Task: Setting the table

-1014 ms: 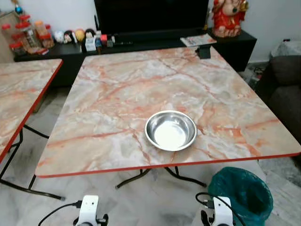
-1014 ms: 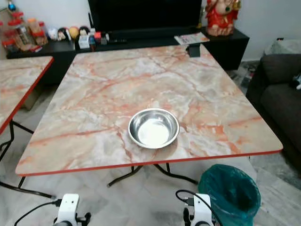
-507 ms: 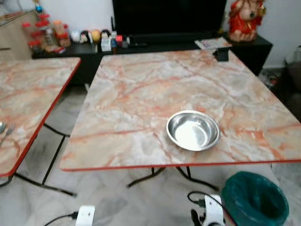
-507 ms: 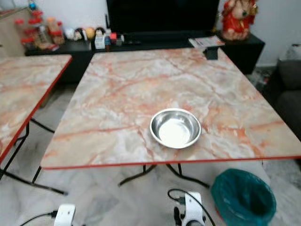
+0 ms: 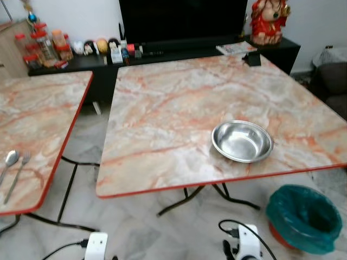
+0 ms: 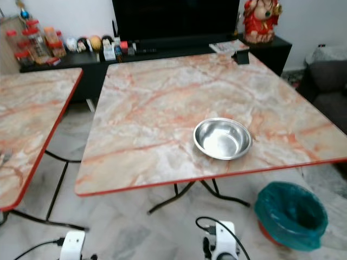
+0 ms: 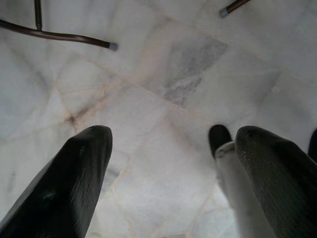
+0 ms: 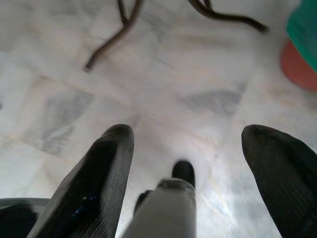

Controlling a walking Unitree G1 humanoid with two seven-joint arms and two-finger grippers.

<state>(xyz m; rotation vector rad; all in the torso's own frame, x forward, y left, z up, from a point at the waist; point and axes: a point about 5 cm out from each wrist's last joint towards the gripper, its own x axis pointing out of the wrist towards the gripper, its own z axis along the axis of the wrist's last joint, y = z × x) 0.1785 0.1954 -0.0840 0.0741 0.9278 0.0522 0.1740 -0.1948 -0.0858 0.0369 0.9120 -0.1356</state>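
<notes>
The two head cameras look forward and down from standing height, well back from the marble-topped table [image 5: 179, 119], facing a black TV cabinet [image 5: 162, 57] at the far wall. Both share that table, the second table [image 5: 38, 124] at left and the steel bowl [image 6: 223, 138]. Each wrist camera points steeply down along its parted fingers at the marble floor [image 7: 163, 99], well above it.

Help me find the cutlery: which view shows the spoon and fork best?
The left eye view: the fork lies whole on the side table, the spoon with its handle cut off by the edge. The right eye view catches just a sliver at its edge; the wrist views show floor.
</notes>
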